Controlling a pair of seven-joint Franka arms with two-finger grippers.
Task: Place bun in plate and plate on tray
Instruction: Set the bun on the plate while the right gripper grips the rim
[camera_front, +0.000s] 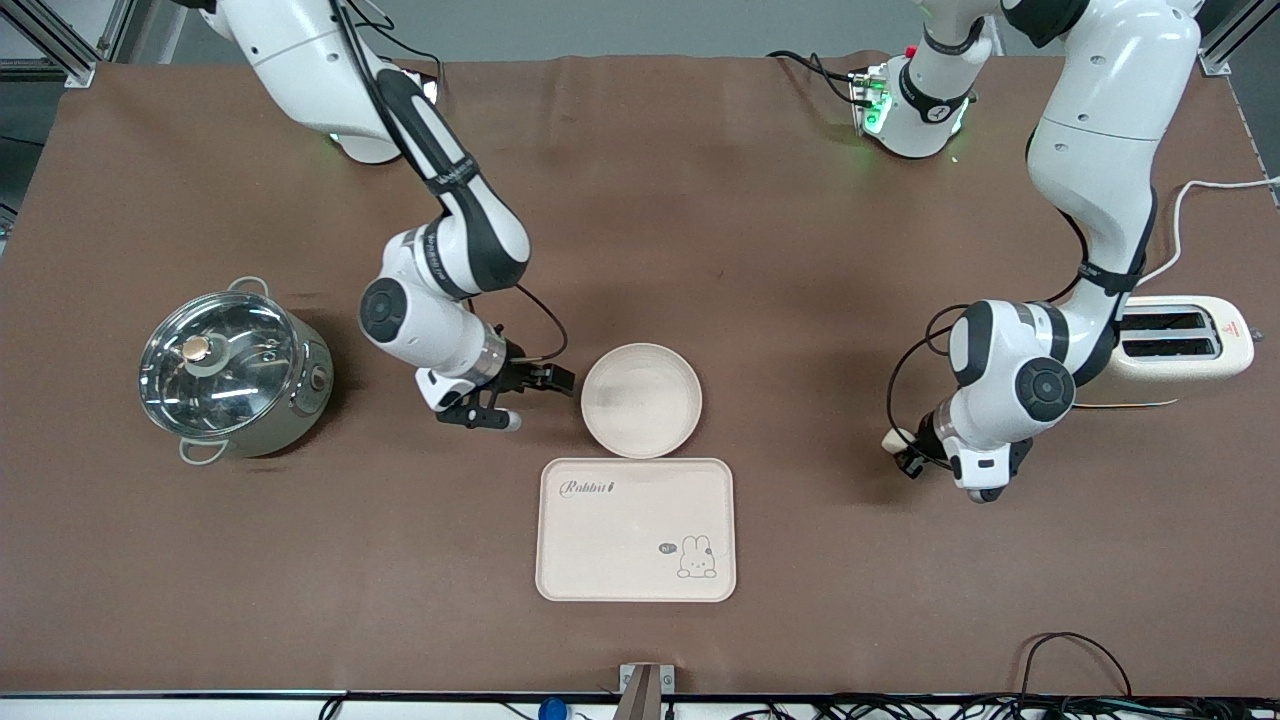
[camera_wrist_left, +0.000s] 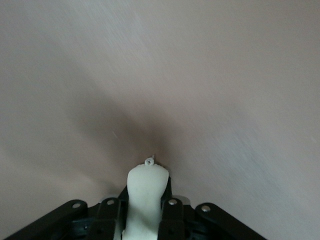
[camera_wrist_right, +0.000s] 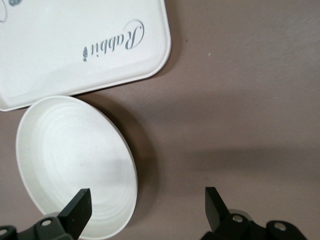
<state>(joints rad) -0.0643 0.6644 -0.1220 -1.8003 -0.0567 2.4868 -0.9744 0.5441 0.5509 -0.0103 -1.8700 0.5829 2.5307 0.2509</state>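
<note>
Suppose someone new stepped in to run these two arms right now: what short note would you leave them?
Left hand: shut on the bun, over bare table toward the left arm's end, near the toaster.
Right hand: open, low beside the plate, holding nothing.
The plate is empty on the table, touching the tray's farther edge; the tray is empty too.
Done: bun picked up.
Left: bun into plate, plate onto tray.

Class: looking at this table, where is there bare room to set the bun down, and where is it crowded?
The plate and the tray are both bare inside. Open cloth lies between the plate and the left end effector, which holds the bun. It is crowded where the open right end effector sits beside the plate's rim, and where plate meets tray.
</note>
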